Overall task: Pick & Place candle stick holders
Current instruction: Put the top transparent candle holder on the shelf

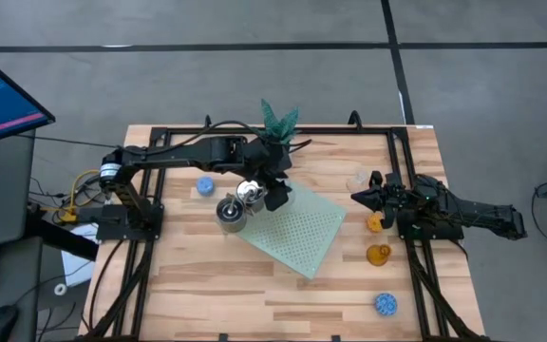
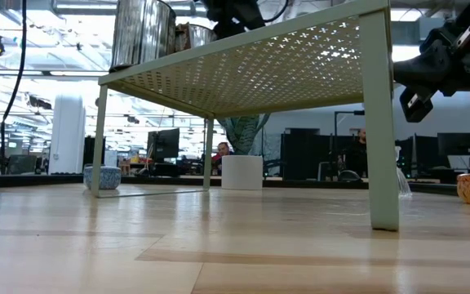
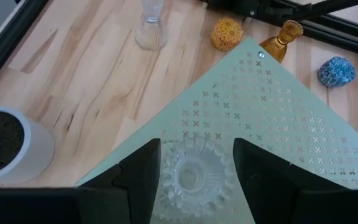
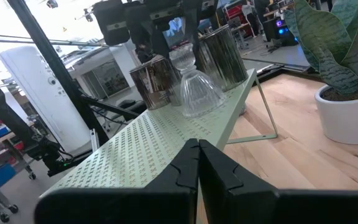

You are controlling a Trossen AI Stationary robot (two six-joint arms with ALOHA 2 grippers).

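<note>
A clear glass candle stick holder [image 3: 194,177] stands on its wide foot on the pale green perforated rack [image 3: 278,118], near the rack's far left corner. My left gripper [image 3: 196,146] slants down over it, open, one finger close on each side. Two silver holders [image 1: 231,211] [image 1: 248,190] stand on the same corner, and from the right wrist view they flank the glass one [image 4: 197,93]. My right gripper [image 1: 361,197] waits shut at the table's right side, holding nothing. My left gripper has its fingers [image 3: 143,177] close beside the glass holder's rim [image 3: 166,168], coming from above and slanting down. Whether they touch it, I cannot tell. The holder stands upright on the rack.
A plant in a white pot [image 1: 278,123] stands just beyond the left gripper. A blue holder [image 1: 204,186] lies left of the rack. To its right stand a clear glass [image 1: 357,180], an orange [image 1: 375,222], an amber [image 1: 378,254] and a blue holder [image 1: 385,304].
</note>
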